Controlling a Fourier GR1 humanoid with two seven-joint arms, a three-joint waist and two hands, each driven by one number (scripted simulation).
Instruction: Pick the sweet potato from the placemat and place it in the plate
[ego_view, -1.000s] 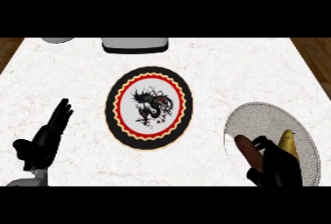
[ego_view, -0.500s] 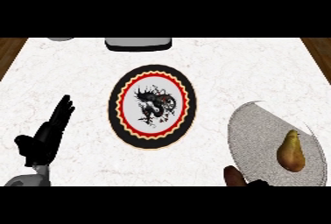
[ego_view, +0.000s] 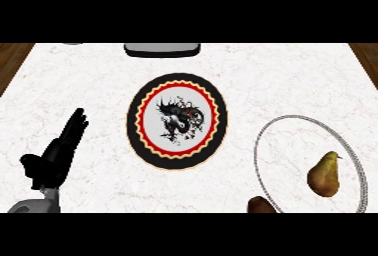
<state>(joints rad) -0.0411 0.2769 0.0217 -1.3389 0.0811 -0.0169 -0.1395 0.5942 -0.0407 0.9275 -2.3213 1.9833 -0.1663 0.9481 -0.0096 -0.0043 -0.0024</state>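
Sweet potato (ego_view: 259, 205) at bottom edge, just off placemat (ego_view: 347, 150) rim, mostly cut off | right hand unseen, grasp unknown | left hand (ego_view: 55, 159) open, empty, resting left | plate (ego_view: 176, 121) centre | risk: pear (ego_view: 324, 174) on mat picked by mistake

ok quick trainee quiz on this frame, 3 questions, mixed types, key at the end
1. True or false: the pear lies on the dragon-patterned plate.
2. Which hand shows in the head view? A: left only. B: right only. C: both.
3. Fill in: the sweet potato shows at the view's ____ edge.

Key
1. False: it lies on the round grey placemat at the right.
2. A: the left hand, open, fingers up, at the view's left.
3. Lower, beside the placemat's rim.
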